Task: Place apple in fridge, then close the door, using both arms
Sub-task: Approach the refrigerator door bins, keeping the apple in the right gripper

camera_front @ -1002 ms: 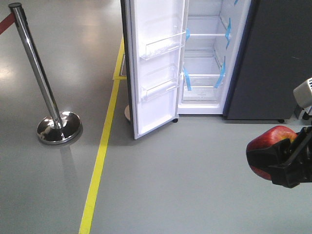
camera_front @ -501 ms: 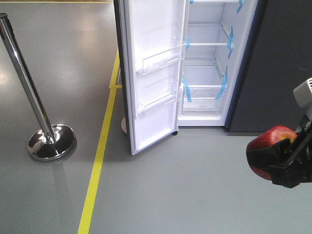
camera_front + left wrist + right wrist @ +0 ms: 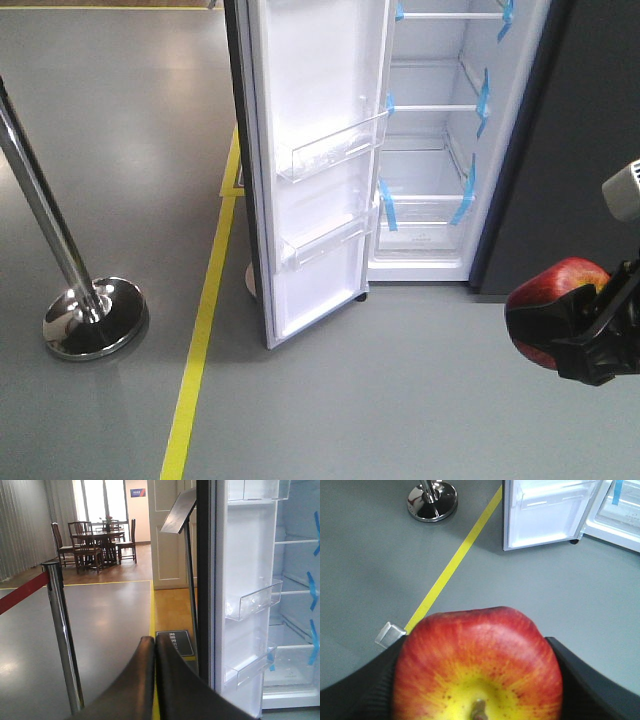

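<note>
1. Your right hand (image 3: 560, 325) is clamped on the apple (image 3: 562, 285), low and to the right of the fridge (image 3: 430, 250), well short of its shelves (image 3: 430, 107).
2. Left hand (image 3: 154, 647): fingers pressed together, empty, facing the outer edge of the door (image 3: 310, 80).
3. My read is that this is the approach step. Aim the apple at the fridge's open compartment, come in level, and stay off the blue tape (image 3: 464, 200).
4. The door stands wide open to the fridge's left, so don't clip its bins (image 3: 330, 148). The floor (image 3: 400, 380) ahead of the fridge is open. The post (image 3: 45, 230) sits well left, beyond the yellow line (image 3: 195, 390).
</note>
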